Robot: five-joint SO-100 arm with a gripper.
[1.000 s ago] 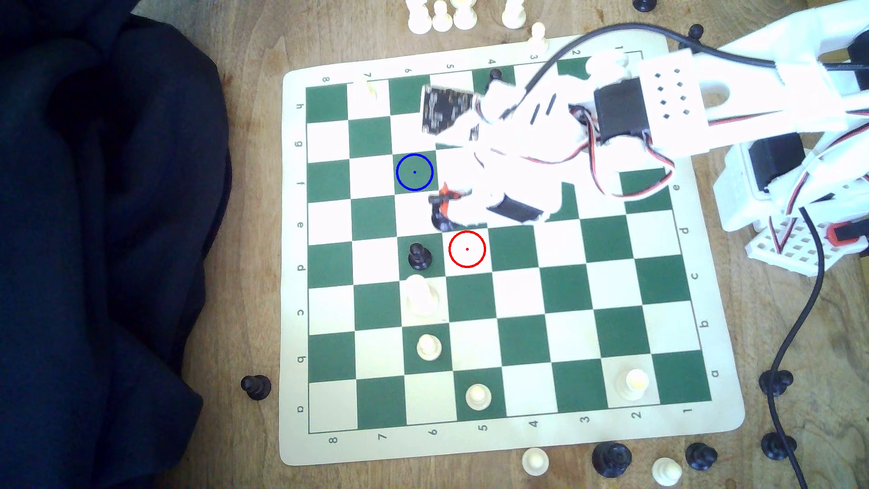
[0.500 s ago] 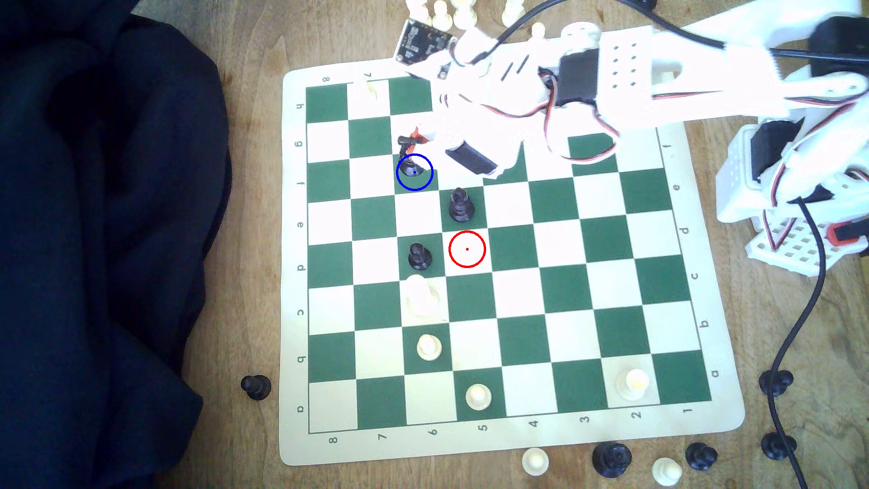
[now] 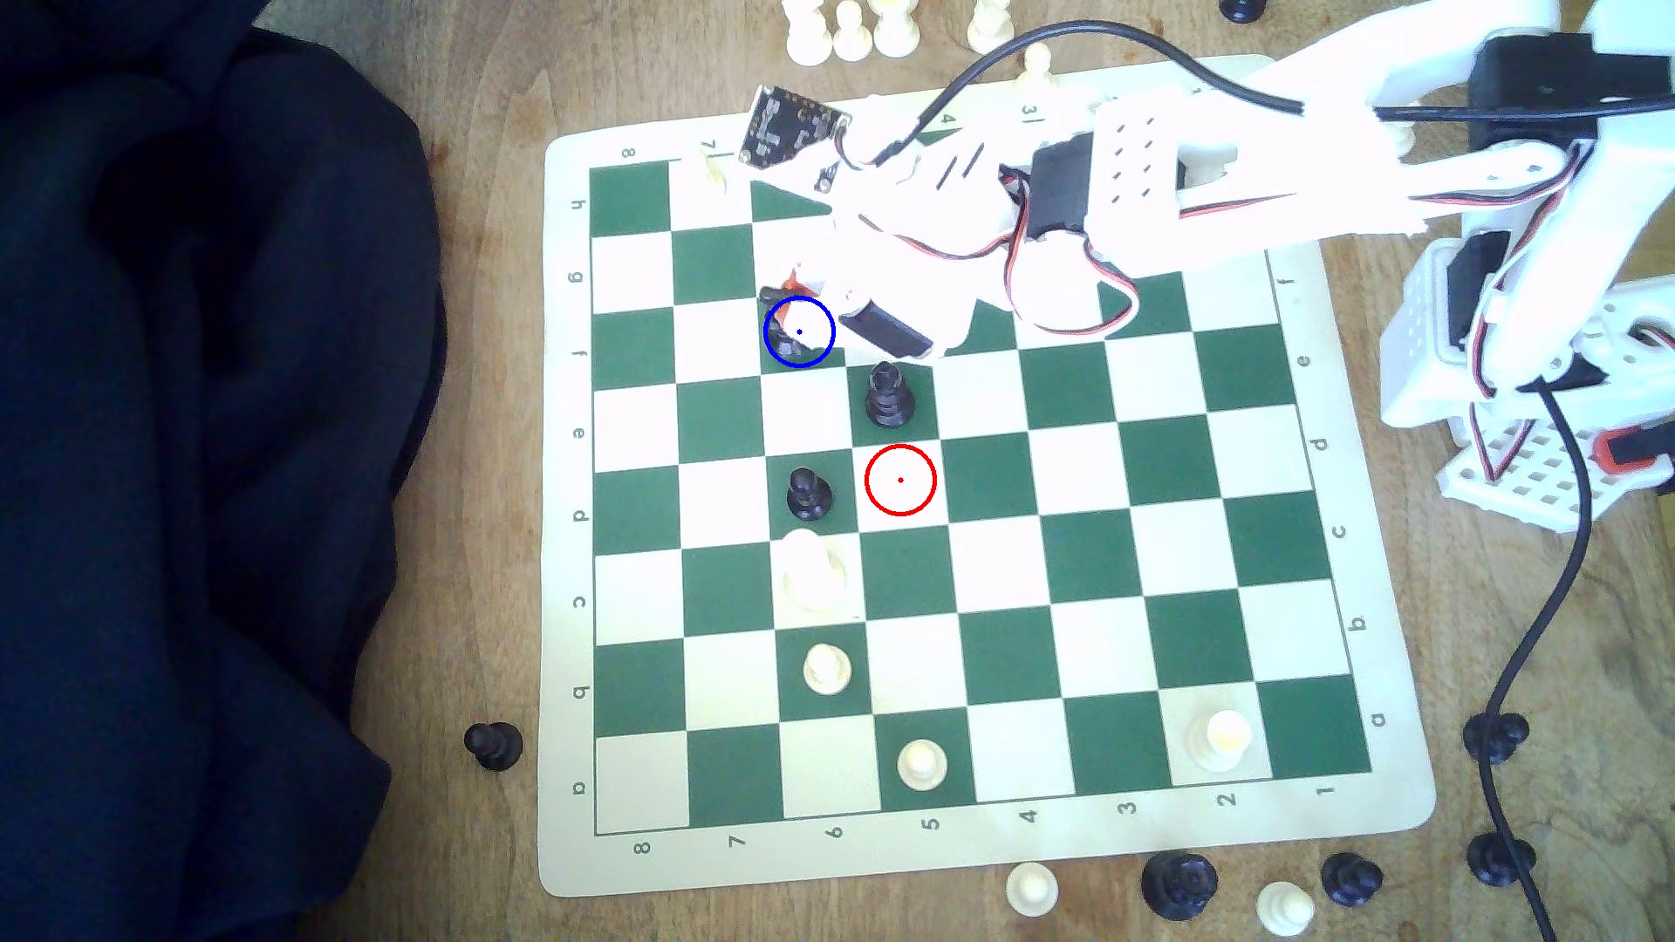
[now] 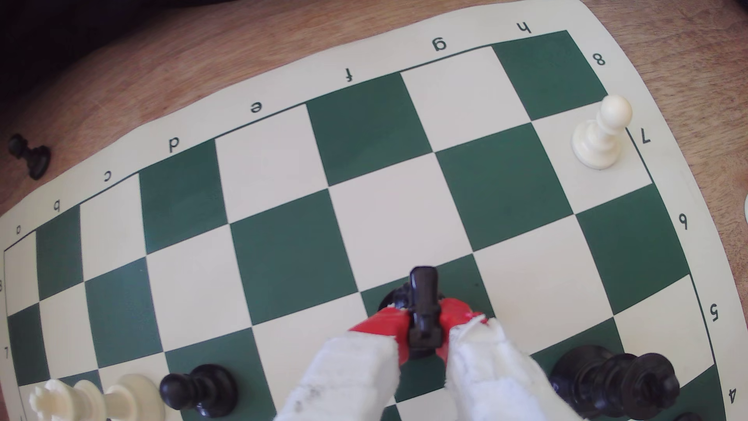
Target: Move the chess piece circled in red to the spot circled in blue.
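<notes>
**Count of board, pieces and rings**

One chessboard [image 3: 562, 543] lies on the worktop [image 3: 480, 589]. Five black pieces are on its squares: one knight [image 4: 423, 299], two taller pieces and two smaller ones. Five white pieces are there too: four pawns [image 3: 825, 668] and one bulkier piece [image 3: 811, 566]. Off the board are six black pieces [image 3: 492, 744] and seven white pieces [image 3: 1031, 888]. There is one blue ring [image 3: 832, 331] and one red ring [image 3: 900, 480].

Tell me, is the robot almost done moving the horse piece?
Nearly. The red-ringed square is bare, so the pickup is done. The gripper is shut on the black knight, holding it at the blue-ringed green square; whether its base sits on the board, I cannot tell. Left: let go and pull the arm away without bumping the tall black pieces nearby.
</notes>
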